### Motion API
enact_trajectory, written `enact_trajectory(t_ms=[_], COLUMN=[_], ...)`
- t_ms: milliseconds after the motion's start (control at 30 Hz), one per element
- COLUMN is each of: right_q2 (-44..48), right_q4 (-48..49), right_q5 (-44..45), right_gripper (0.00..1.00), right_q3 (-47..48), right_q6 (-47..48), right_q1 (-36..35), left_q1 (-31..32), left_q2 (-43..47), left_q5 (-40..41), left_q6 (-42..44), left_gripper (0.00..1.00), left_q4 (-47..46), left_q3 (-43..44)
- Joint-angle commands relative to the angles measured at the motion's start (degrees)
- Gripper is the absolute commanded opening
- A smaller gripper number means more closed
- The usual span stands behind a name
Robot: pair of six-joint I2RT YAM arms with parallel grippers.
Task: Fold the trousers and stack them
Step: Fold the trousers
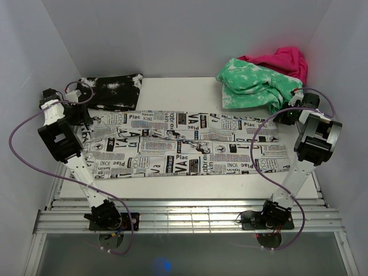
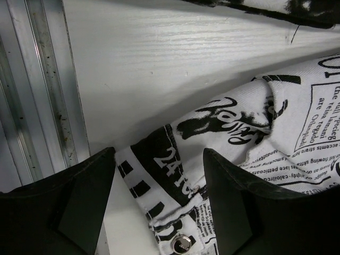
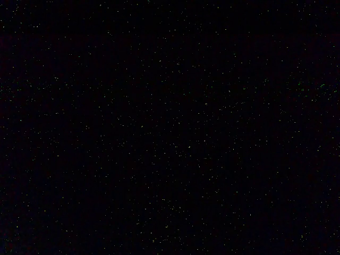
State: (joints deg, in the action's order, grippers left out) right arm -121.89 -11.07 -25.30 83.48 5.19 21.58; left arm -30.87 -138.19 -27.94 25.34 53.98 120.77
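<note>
While the left gripper [image 2: 159,154] is held wide astride the waistband corner [image 2: 159,212] at frame left, the trousers [image 1: 184,144] are spread across centre; a deep, square pinch is advised. The opening of the right gripper [image 1: 289,114] cannot be told.

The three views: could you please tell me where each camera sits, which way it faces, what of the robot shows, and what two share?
Top external: above and behind the bases, looking down and forward at the table, trousers, black garment and green garment; both arms show.
Left wrist: on the left wrist, looking down at the trousers' edge; its own open fingers show.
Right wrist: all black; nothing can be told.
Shared: top external and left wrist both show trousers and table.
</note>
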Motion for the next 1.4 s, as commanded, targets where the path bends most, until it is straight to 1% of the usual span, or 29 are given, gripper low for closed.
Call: enact_trajectory(t_ms=[0,133,167,200,367,467,600,700,767,800,867,933,1100,1233,1267,1367], right_q2=[1.6,3.4,4.2,5.9,11.2,13.7,15.8,16.8,16.9,17.0,17.3,17.3,17.3,17.2,17.1,17.6], right_q4=[-2.3,0.6,3.1,4.5,10.4,12.3,12.3,12.6,12.6,12.7,12.9,12.7,11.4,11.2,9.7,8.8], right_q5=[-3.0,-6.7,-8.0,-10.1,-16.6,-17.3,-15.7,-14.6,-14.7,-14.7,-15.0,-15.0,-16.0,-15.8,-16.2,-16.3], right_gripper=[0.08,0.08,0.08,0.08,0.08,0.08,0.08,0.08,0.08,0.08,0.08,0.08,0.08,0.08,0.08,0.08], right_q3=[-1.3,-2.7,-3.6,-4.5,-9.9,-11.7,-12.4,-13.1,-13.3,-13.5,-13.8,-13.9,-13.2,-12.2,-11.8,-11.5], right_q6=[-0.5,-4.6,-5.4,-8.4,-11.6,-11.0,-9.6,-9.1,-9.0,-8.8,-8.2,-7.4,-5.5,-5.5,-3.6,-2.9], right_q1=[-1.3,0.8,1.8,2.2,4.2,4.6,5.1,5.7,5.8,5.8,5.8,5.8,6.0,6.0,6.0,6.0], left_q1=[-1.1,-1.3,-1.5,-1.6,-2.1,-2.5,-2.9,-2.9,-3.0,-3.0,-2.9,-2.9,-2.8,-2.8,-2.9,-2.9], left_q2=[0.1,-0.1,-0.1,-0.1,-0.1,-0.5,-2.7,-4.0,-4.1,-4.1,-4.4,-5.3,-6.1,-4.7,-4.5,-3.5], left_q5=[-0.6,-1.8,-2.8,-3.3,-7.6,-9.0,-9.5,-8.4,-6.9,-6.6,-6.4,-6.4,-8.3,-8.6,-8.4,-8.0], left_q6=[-0.9,-2.2,-2.4,-3.0,-3.0,-3.3,-5.1,-6.6,-8.2,-8.7,-9.2,-8.3,-4.3,-2.0,-2.0,-2.2], left_gripper=[0.78,0.78,0.78,0.78,0.78,0.77,0.77,0.76,0.75,0.75,0.74,0.72,0.70,0.68,0.68,0.68], left_q4=[0.8,-0.2,-0.3,-0.5,-1.4,-2.0,-2.2,-4.1,-6.2,-8.6,-9.9,-9.2,-5.6,-4.5,-4.4,-4.1], left_q3=[1.3,1.7,1.7,1.7,2.7,4.4,8.3,9.9,9.7,9.3,8.4,9.8,9.1,5.5,4.8,3.0])
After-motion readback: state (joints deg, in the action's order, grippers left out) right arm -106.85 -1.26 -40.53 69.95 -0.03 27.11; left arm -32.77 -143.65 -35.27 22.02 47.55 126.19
